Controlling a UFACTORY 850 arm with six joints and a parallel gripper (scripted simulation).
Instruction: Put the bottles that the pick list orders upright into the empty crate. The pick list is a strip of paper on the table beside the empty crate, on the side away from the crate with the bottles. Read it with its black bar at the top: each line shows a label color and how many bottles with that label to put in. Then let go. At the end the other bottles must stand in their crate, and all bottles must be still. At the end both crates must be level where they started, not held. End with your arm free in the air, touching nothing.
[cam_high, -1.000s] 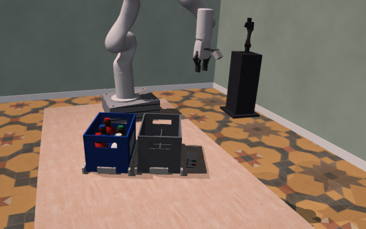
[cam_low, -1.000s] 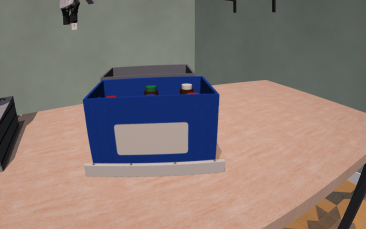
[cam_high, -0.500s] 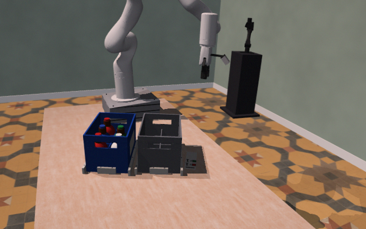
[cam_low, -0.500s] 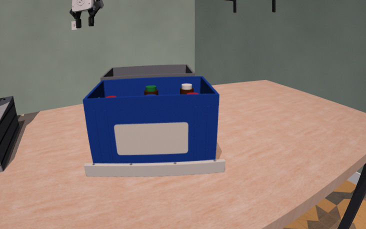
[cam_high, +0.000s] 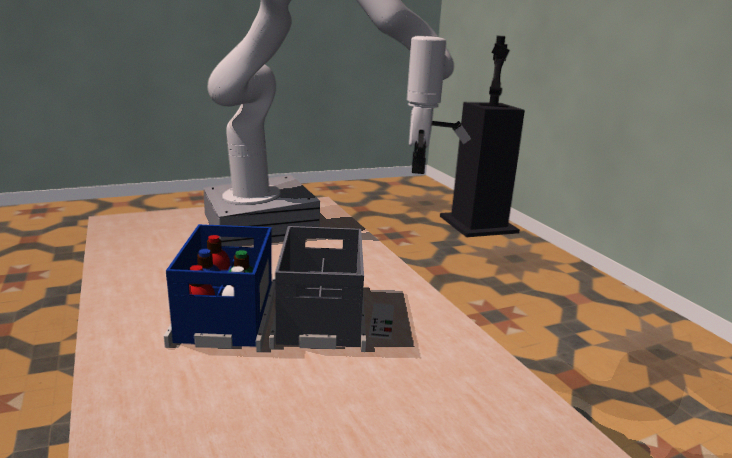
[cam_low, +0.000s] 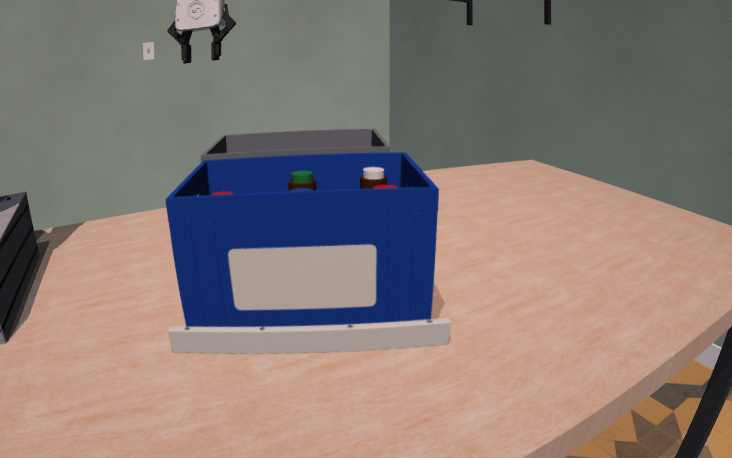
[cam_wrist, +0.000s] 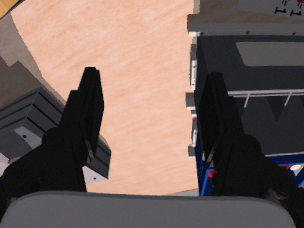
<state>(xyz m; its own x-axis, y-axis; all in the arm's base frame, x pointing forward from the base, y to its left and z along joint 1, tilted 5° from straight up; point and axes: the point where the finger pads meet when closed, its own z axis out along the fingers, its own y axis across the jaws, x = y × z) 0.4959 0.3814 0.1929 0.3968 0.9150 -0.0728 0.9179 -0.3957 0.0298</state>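
One long, pale pinkish wood tabletop (cam_high: 259, 399) (cam_low: 550, 270) (cam_wrist: 145, 145) spreads lower than the hand (cam_high: 418, 164) (cam_low: 200, 54) (cam_wrist: 152, 88), showing between its fingers in the wrist view. The white jointed arm (cam_high: 247, 153) holds the hand up in the air, and its dark grey boxy base (cam_high: 215, 214) (cam_low: 15, 253) (cam_wrist: 37, 107) lies on the left in the wrist view, beyond the left-hand finger in the picture.

Lower than the hand, on its right in the wrist view, is the grey plastic crate (cam_high: 319, 318) (cam_low: 296, 153) (cam_wrist: 220, 55), with thin dividers and no bottle visible in it. Just beside it, toward the lower right of that view, the deep blue plastic crate (cam_high: 213, 318) (cam_low: 307, 226) (cam_wrist: 205, 184) holds the bottles, all well below the hand.

The hand itself has its two black fingers parted fairly wide, short of fully spread; nothing sits between them and they touch nothing.

Brown bottles stand inside the blue crate: two red-capped bottles (cam_high: 214, 244) (cam_low: 385, 187), one blue-capped bottle (cam_high: 204, 259), one green-capped bottle (cam_high: 241, 259) (cam_low: 302, 180) and one white-capped bottle (cam_high: 237, 270) (cam_low: 373, 177).

Smallest, the paper pick list (cam_high: 383, 311) (cam_wrist: 270, 6) lies at the wrist view's upper right, past the grey crate from the hand; green and red marks show, but the counts are too small to read.
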